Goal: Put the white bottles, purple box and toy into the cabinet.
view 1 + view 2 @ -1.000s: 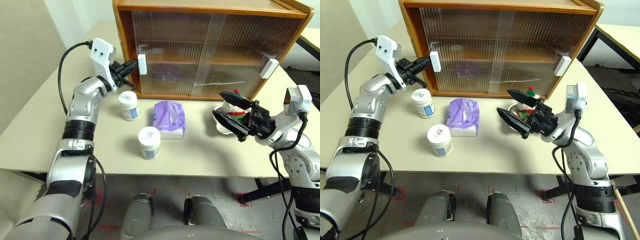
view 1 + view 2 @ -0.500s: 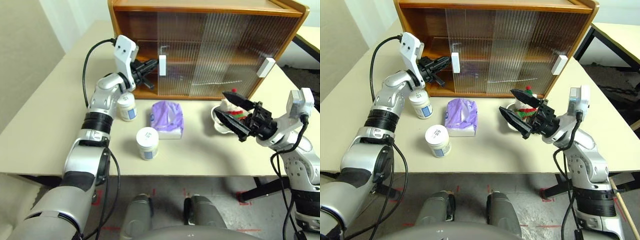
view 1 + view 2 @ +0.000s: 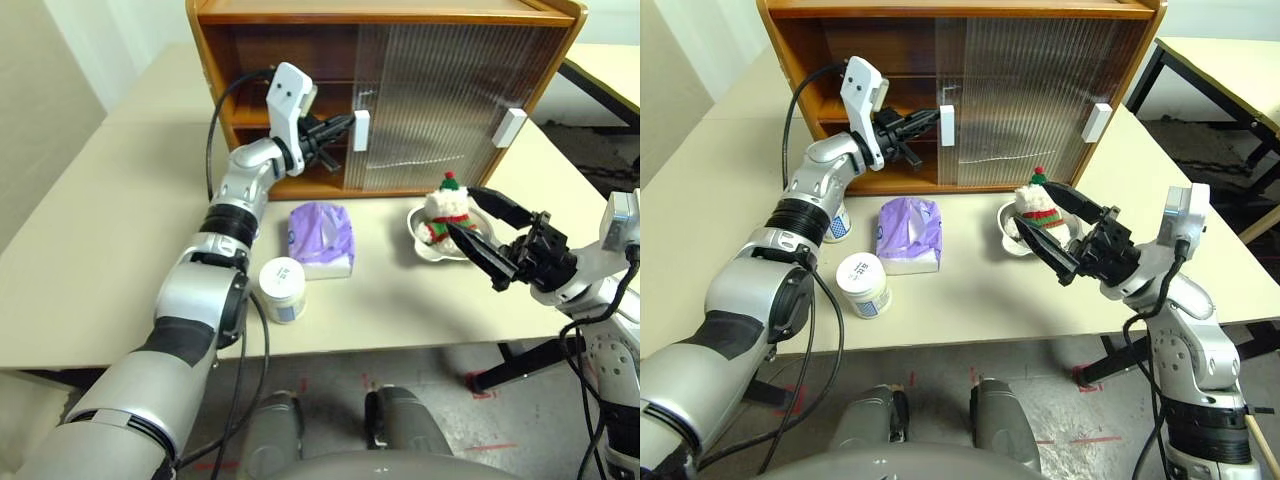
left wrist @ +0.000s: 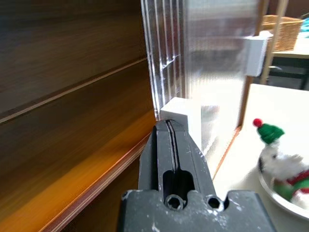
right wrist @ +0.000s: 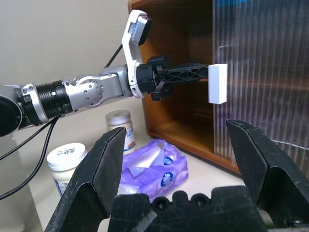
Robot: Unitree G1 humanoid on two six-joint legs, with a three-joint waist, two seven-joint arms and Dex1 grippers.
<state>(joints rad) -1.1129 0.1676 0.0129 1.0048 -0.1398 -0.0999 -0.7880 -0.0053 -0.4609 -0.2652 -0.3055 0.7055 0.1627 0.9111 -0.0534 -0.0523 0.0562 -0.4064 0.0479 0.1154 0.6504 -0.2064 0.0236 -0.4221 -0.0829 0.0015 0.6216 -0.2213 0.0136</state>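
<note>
The wooden cabinet (image 3: 300, 14) stands at the back of the table, its left half uncovered and its ribbed left door (image 3: 400, 110) slid across to the right. My left gripper (image 3: 345, 128) is shut, its tips pressed against that door's white handle (image 3: 361, 130). The purple box (image 3: 320, 238) lies in front of the cabinet. One white bottle (image 3: 282, 288) stands near the front edge; the other (image 3: 837, 225) is partly hidden behind my left arm. The toy (image 3: 447, 212) sits in a metal dish (image 3: 425, 248). My right gripper (image 3: 1036, 207) hangs open just in front of the toy, holding nothing.
The cabinet's right door carries a second white handle (image 3: 510, 127). An inner shelf (image 3: 855, 108) shows in the uncovered left half. Another table (image 3: 1220, 60) stands at the back right. A wicker basket (image 4: 282, 31) sits far behind.
My left gripper has moved right with the door handle, sliding the left door open and uncovering the cabinet's left half. The camera has swung. My right gripper stays open near the toy.
</note>
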